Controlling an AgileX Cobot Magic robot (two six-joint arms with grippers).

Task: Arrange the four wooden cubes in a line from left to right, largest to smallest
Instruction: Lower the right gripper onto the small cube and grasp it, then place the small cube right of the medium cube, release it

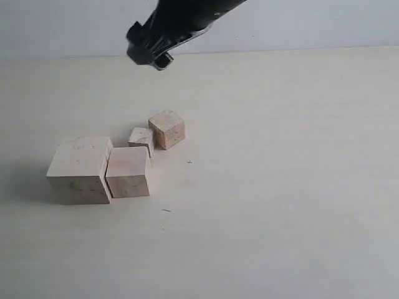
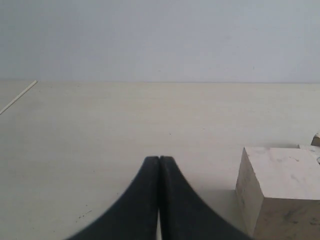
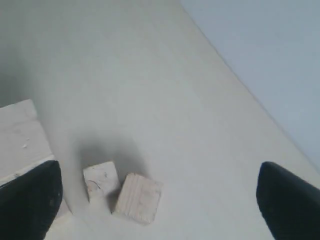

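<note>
Right gripper [image 1: 157,57] jaws apart, empty, raised beyond largest cube [image 1: 79,169]; left gripper [image 2: 159,167] pressed together. Advise: straddle third-size cube squarely, avoid nudging adjacent smallest cube.

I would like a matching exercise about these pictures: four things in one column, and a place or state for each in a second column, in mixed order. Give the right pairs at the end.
Column one
1. largest cube
2. smallest cube
3. left gripper
4. right gripper

Column two
A. open wide, raised over the cubes
B. at the left end of the group in the exterior view
C. shut, holding nothing
D. close behind the second-largest cube in the exterior view

Pairs: 1-B, 2-D, 3-C, 4-A
</note>
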